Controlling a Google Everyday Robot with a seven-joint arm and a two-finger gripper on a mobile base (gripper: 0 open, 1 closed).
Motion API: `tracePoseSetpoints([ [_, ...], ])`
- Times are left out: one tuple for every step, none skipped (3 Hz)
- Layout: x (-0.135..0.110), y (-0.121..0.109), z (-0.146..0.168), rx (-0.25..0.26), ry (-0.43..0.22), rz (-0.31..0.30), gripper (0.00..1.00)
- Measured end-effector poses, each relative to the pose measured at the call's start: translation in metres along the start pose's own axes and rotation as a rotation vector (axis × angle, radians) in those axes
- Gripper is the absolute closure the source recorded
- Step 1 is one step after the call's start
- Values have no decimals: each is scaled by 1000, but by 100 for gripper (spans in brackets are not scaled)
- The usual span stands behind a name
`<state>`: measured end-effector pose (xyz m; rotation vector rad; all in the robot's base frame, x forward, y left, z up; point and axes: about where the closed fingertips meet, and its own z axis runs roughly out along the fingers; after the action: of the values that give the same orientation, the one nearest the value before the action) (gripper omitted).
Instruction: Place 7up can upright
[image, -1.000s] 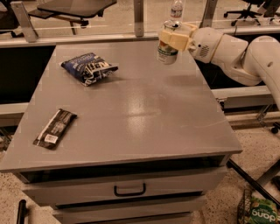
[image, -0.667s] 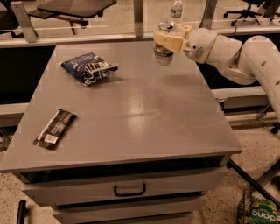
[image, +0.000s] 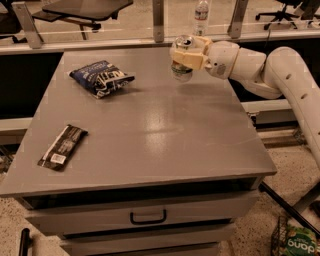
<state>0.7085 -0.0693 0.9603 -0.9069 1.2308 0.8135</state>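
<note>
While the arm reaches in from the right, I see the pincer (image: 186, 56) clenched around the 7up can (image: 182, 73), holding it upright by the far edge of the grey tabletop (image: 165, 130); I cannot tell whether its base touches. A blue snack bag (image: 101, 78) lies toward the tabletop's far-left corner, and a dark wrapped bar (image: 62, 147) lies near its front-left edge. Beyond the tabletop's far edge stands a clear water bottle (image: 201, 11). Under the tabletop is a drawer (image: 148, 217).
</note>
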Motion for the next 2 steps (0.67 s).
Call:
tracePoseSetpoints([
  [17,1,5,-48,17,-28,100],
  [25,4,10,-118,44,-63,77],
])
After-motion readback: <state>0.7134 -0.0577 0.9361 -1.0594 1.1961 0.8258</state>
